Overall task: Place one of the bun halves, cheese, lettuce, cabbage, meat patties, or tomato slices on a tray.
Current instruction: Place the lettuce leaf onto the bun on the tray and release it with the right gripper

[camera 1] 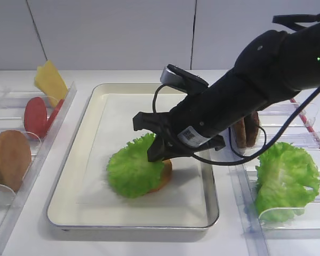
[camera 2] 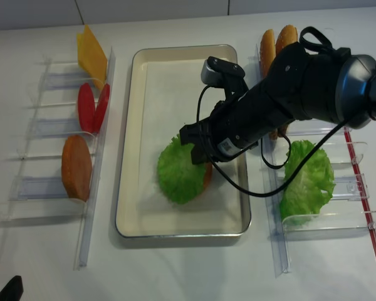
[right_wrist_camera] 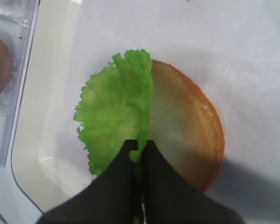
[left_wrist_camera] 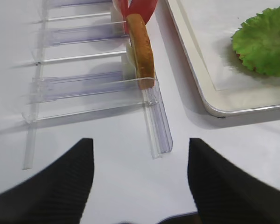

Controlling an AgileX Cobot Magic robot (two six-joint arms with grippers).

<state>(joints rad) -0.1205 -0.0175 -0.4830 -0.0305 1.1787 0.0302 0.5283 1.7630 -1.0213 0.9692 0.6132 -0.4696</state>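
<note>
Right gripper (right_wrist_camera: pixel 139 147): I see its jaws pinched tight on the lettuce (right_wrist_camera: pixel 114 123) edge, low over the tray (camera 1: pixel 69 176); the leaf folds up between the fingertips.

Lettuce: it lies in the tray, draped over a bun half (right_wrist_camera: pixel 189 135) on the white paper (right_wrist_camera: pixel 233 56). From above it covers most of the bun; the wrist view shows the bun's right part bare.

Why held so: I judge the grip stays on the rim so the leaf can be settled flat on the bun before letting go. Whether the leaf's full weight already rests on the bun, I cannot tell from here.

Left gripper (left_wrist_camera: pixel 140 182): spread wide, holding nothing, parked over bare table (left_wrist_camera: pixel 107 186) near the left rack (left_wrist_camera: pixel 154 121).

Left rack: cheese (camera 1: pixel 49 81) at the far end, tomato slices (camera 1: pixel 36 116) next, another bun (camera 1: pixel 8 159) nearest, all standing on edge in clear slots for an easy pinch.

Right rack (camera 1: pixel 288 218): a big leafy bunch (camera 1: pixel 285 178) in a near slot; patties (camera 1: pixel 246 129) stand further back, partly hidden by the arm.

Surface: white tabletop, cream tray lined with paper, rounded corners.

Room: pale panelled wall behind; far half of the tray is unused.
</note>
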